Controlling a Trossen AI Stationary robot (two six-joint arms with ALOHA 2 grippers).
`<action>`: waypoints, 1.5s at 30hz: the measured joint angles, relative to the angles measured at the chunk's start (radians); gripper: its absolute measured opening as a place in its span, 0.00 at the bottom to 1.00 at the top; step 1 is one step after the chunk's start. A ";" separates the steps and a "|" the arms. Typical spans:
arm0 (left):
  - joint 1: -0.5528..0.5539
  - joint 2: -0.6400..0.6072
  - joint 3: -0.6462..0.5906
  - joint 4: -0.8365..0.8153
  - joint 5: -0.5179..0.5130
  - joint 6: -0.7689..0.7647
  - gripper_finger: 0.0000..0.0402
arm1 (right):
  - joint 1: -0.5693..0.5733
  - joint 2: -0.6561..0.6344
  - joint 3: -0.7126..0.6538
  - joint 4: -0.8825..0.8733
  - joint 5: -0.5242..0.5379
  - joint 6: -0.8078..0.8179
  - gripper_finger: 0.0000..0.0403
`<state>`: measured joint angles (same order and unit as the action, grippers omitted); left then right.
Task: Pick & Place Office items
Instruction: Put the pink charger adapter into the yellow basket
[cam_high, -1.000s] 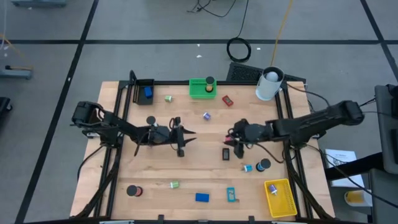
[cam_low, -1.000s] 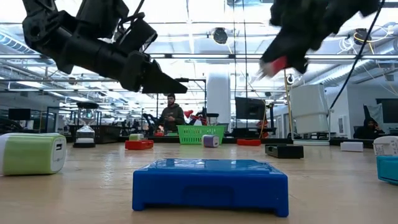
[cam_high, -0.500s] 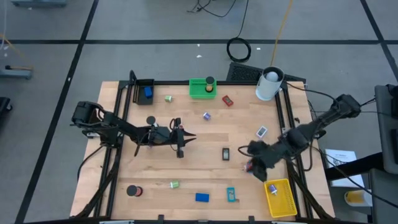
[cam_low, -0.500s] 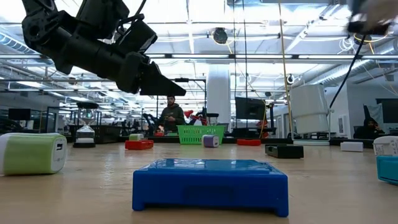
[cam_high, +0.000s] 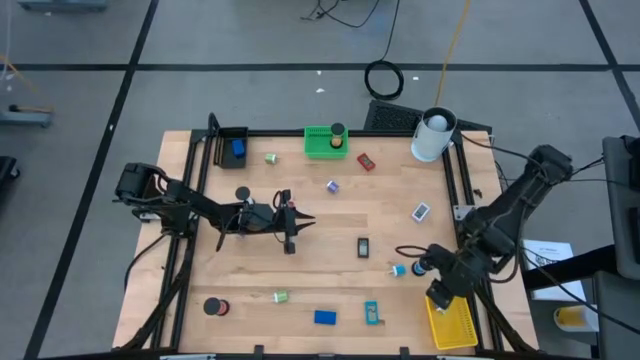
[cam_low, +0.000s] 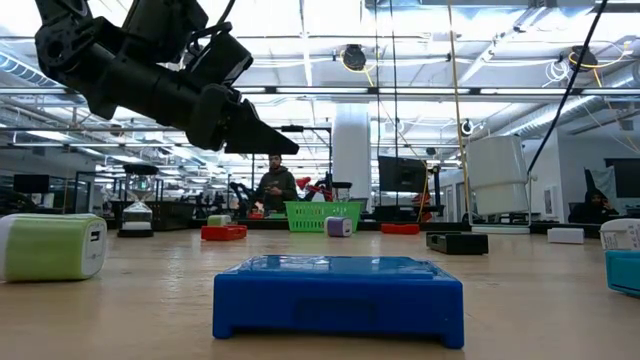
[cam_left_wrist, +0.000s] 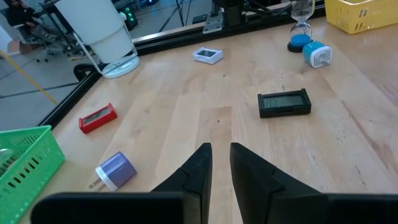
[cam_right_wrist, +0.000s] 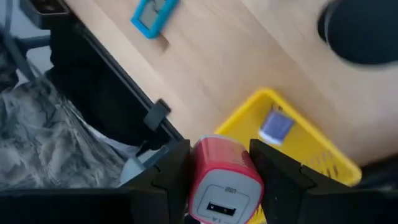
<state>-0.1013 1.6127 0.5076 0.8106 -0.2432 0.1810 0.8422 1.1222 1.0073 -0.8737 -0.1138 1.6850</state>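
The right gripper (cam_right_wrist: 221, 177), clamped on a red charger block (cam_right_wrist: 222, 180), hangs over the yellow bin (cam_right_wrist: 314, 146) at the table's near right, seemingly to drop it in, while the left gripper (cam_left_wrist: 220, 163), nearly clenched and empty, waits mid-table.

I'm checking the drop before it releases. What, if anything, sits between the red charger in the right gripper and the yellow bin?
Nothing visible does. The right gripper holds the red charger over the yellow bin, with open space between them. One small purple item already lies inside the bin.
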 joint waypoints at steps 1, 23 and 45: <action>0.000 0.000 0.000 0.000 0.000 0.000 0.15 | 0.017 0.003 0.000 -0.007 0.000 0.032 0.35; 0.000 0.000 0.000 -0.007 0.000 -0.003 0.15 | 0.179 0.045 -0.248 0.225 -0.132 0.330 0.35; 0.000 0.001 0.000 -0.015 -0.001 -0.003 0.15 | 0.181 0.045 -0.377 0.343 -0.177 0.328 0.38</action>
<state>-0.1013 1.6135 0.5076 0.7959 -0.2440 0.1783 1.0233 1.1675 0.6300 -0.5305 -0.2908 2.0134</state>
